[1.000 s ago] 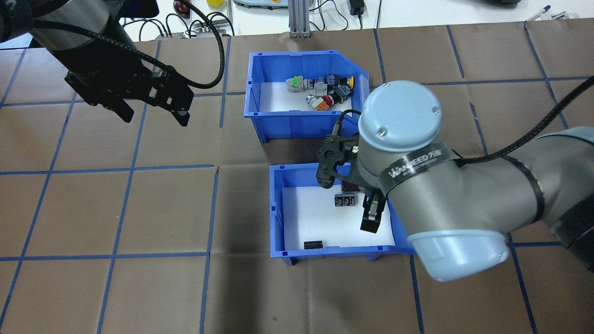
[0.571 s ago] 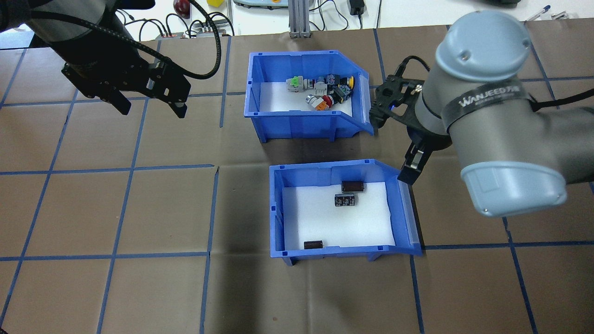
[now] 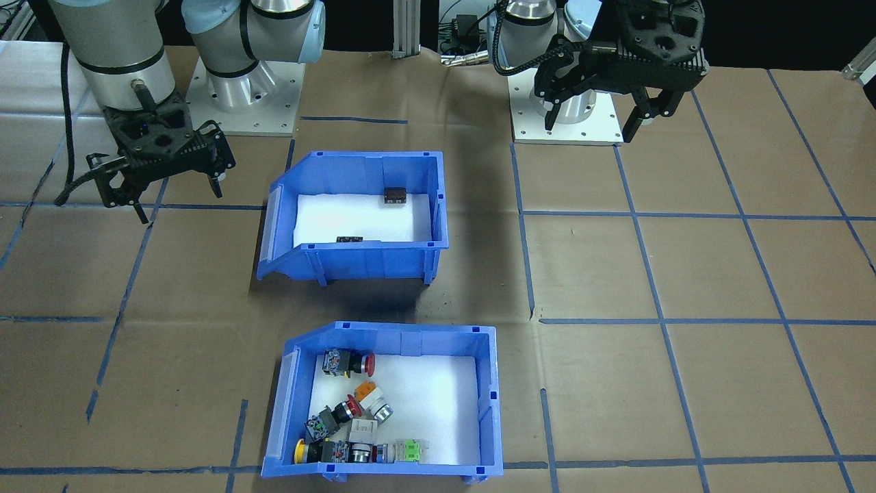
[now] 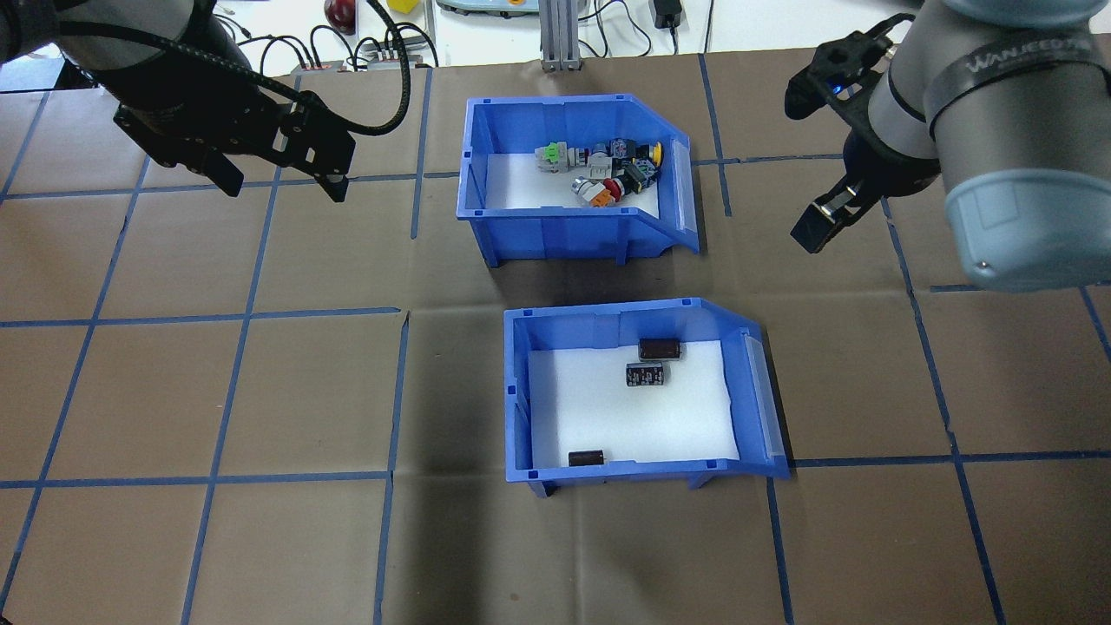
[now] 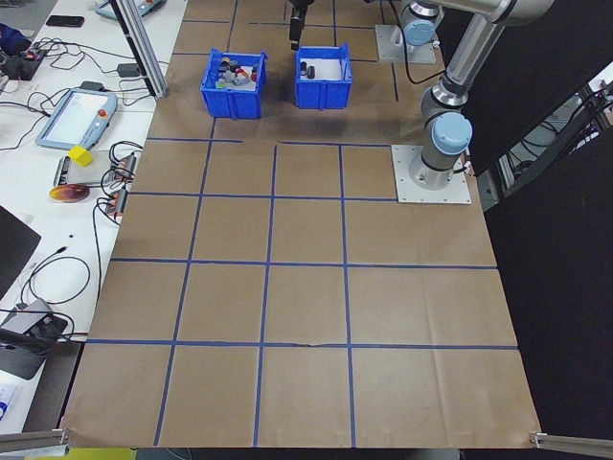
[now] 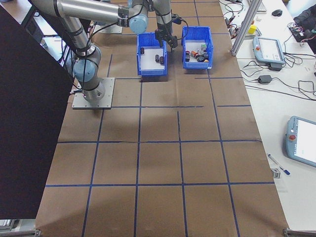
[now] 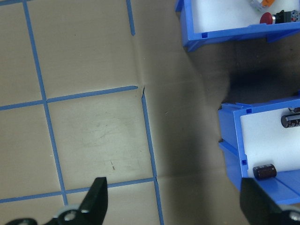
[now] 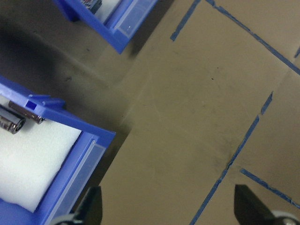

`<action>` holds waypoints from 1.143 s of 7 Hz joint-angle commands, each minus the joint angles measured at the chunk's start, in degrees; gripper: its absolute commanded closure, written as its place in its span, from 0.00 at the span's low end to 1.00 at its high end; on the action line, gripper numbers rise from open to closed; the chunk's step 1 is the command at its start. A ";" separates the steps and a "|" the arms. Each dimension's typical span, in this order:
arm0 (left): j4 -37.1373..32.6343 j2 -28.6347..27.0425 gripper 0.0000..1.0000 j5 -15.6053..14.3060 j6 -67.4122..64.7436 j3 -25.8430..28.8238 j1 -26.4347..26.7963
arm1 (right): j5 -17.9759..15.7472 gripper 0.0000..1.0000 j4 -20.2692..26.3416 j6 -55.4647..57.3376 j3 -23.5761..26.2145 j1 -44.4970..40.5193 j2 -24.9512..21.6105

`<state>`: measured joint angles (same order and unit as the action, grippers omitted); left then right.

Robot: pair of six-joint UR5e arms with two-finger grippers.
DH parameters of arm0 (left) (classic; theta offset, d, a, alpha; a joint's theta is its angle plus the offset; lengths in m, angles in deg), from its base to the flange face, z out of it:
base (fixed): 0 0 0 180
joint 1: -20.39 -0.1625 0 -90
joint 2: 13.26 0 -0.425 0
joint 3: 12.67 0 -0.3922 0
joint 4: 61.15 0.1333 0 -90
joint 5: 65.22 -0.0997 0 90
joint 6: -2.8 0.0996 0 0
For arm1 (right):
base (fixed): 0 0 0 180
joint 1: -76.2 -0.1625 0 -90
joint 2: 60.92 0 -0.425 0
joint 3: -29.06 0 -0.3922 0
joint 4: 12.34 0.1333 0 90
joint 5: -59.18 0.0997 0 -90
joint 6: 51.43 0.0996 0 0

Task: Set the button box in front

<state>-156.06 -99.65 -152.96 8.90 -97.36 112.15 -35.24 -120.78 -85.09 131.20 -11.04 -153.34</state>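
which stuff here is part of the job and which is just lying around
Part of the job:
- button box, blue, with coloured push buttons inside
- left gripper, open, over bare table
- right gripper, open, beside the button box, holding nothing

Just lying about:
- second blue bin with black cylinders
- handheld control panel and cables on the side benches
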 commanded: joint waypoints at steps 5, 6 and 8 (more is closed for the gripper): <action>-0.28 0.17 0.00 -0.06 -0.12 0.04 0.00 | 1.78 0.00 14.84 35.19 -13.28 3.14 4.87; -0.54 0.17 0.00 -0.06 -0.12 0.13 0.00 | 4.31 0.00 14.84 38.46 -13.90 1.83 5.48; -0.54 0.25 0.01 -0.06 -0.03 0.31 0.00 | 3.37 0.00 13.71 40.77 -14.69 -3.26 6.80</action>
<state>-156.56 -99.46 -153.02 8.84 -97.15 112.15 -31.81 -106.42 -46.03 117.03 -11.51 -147.27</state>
